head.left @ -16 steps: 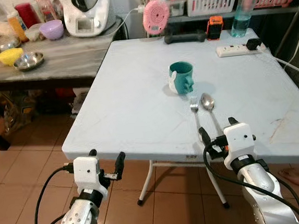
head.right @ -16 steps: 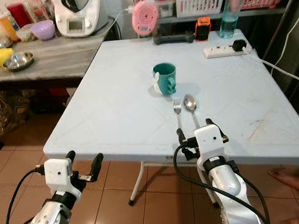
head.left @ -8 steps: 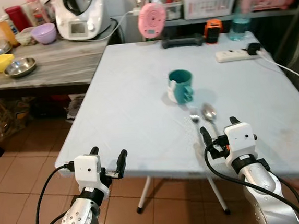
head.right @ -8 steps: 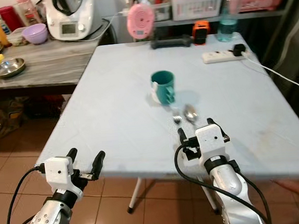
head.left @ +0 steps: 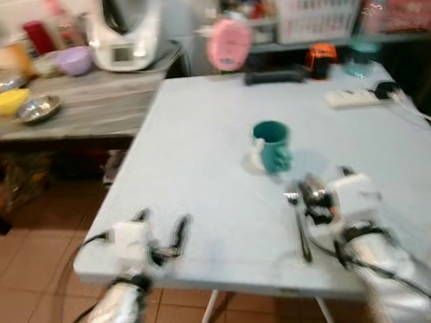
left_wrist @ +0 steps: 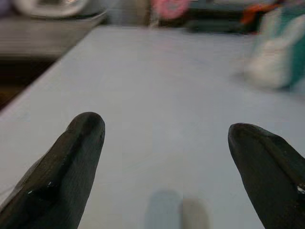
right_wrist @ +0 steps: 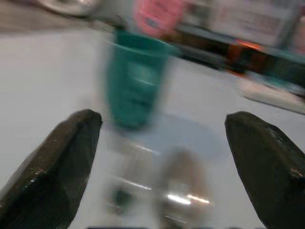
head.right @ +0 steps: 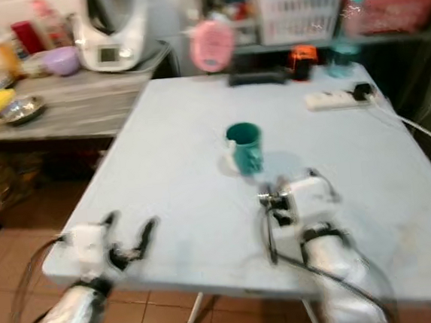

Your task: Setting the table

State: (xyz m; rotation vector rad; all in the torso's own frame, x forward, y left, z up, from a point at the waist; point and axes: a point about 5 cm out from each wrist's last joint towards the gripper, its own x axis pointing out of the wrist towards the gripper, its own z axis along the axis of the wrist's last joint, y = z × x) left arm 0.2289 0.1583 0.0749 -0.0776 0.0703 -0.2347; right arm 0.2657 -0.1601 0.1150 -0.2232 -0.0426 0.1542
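A teal mug [head.left: 271, 146] is seen standing upright at the centre of the pale blue table [head.left: 200, 155]; a fork [head.left: 300, 226] lies just below it in the frame, blurred, with a spoon [right_wrist: 178, 191] close beside it. The right claw [head.left: 326, 197], fingers spread apart, is held over the cutlery at lower right, gripping nothing; the left claw [head.left: 161, 230], fingers likewise apart and empty, is held above the table's near edge at lower left. A side table [head.left: 83, 112] with bowls is seen at upper left.
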